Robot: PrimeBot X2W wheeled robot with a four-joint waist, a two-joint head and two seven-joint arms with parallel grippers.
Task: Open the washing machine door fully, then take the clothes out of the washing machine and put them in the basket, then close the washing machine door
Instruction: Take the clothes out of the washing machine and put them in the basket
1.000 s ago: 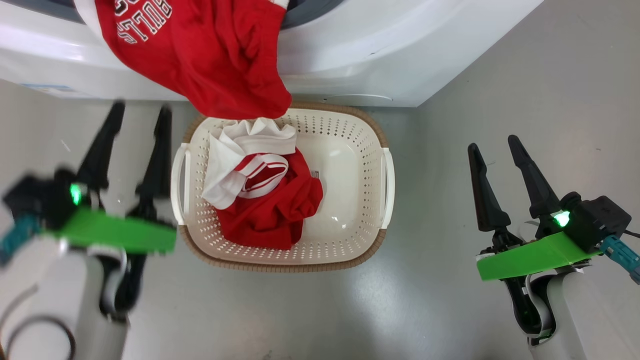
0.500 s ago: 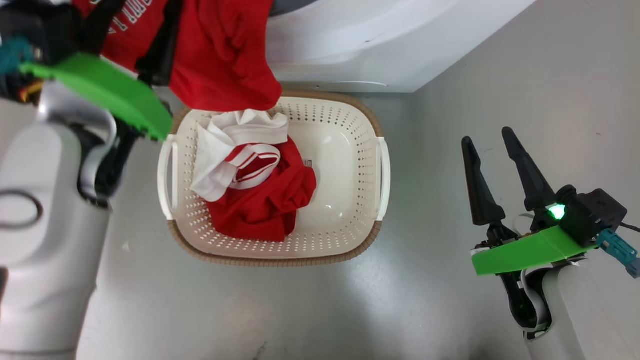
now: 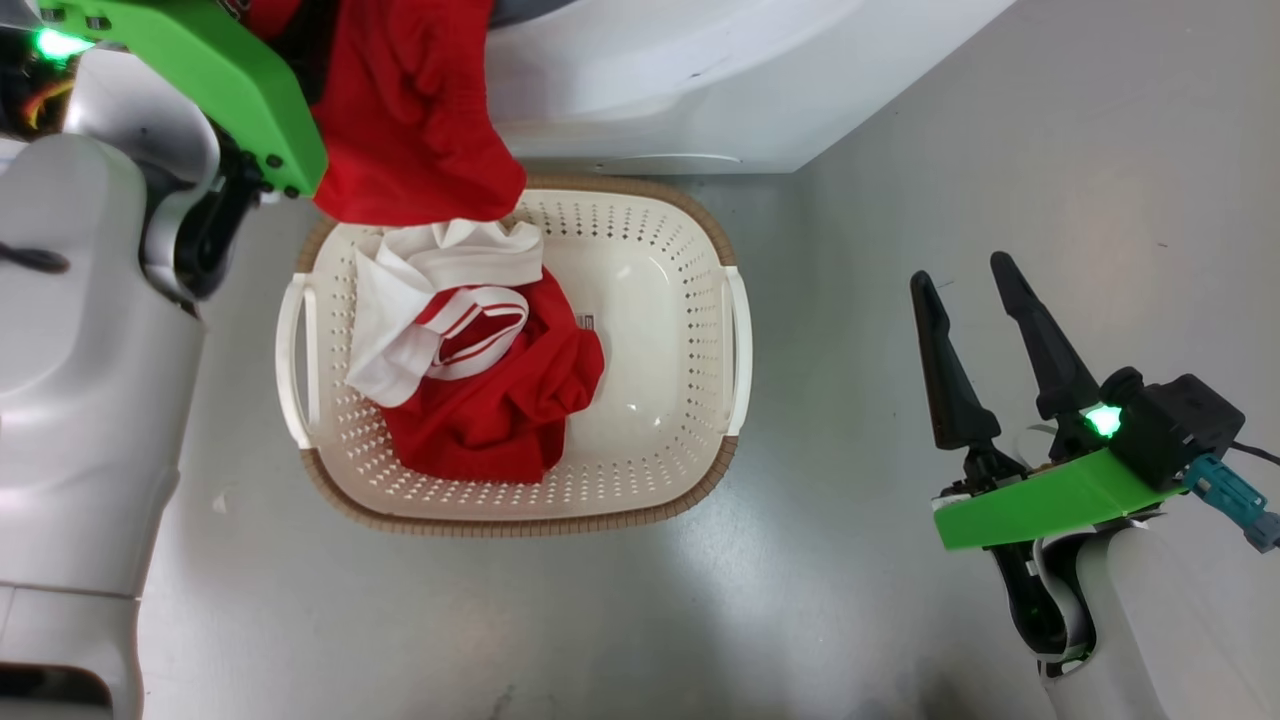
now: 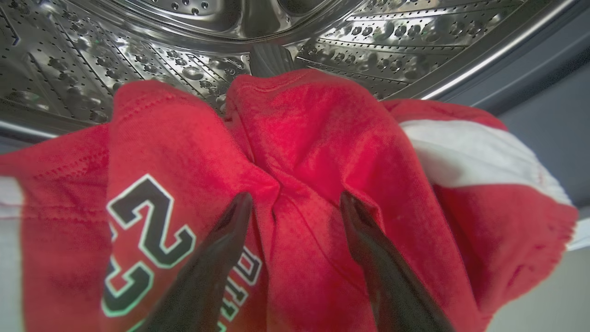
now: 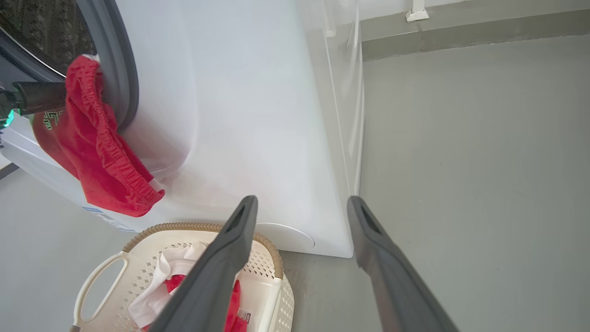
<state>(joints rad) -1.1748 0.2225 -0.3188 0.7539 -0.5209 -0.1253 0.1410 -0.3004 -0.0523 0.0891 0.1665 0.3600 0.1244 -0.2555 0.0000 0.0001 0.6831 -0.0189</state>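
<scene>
One of the clothes, a red garment point(image 3: 410, 130) with dark lettering, hangs out of the washing machine point(image 3: 680, 80) over the basket's back rim. My left gripper point(image 4: 295, 203) is open at the drum mouth, its fingers pressed on the red garment point(image 4: 299, 152) either side of a fold. More red and white clothes point(image 3: 470, 370) lie in the cream basket point(image 3: 660, 330). My right gripper point(image 3: 960, 275) hangs open and empty over the floor, right of the basket. The washing machine door is out of view.
The steel drum point(image 4: 184, 41) gapes behind the garment. In the right wrist view, the washer's white side point(image 5: 258, 115) stands close ahead, with the basket point(image 5: 106, 276) at the lower left and grey floor point(image 5: 461, 161) to the right. My left arm's green bracket point(image 3: 210, 70) is beside the hanging garment.
My left arm has moved from beside the basket to the red garment at the washer's mouth. The head camera has shifted slightly. The right gripper has stayed put.
</scene>
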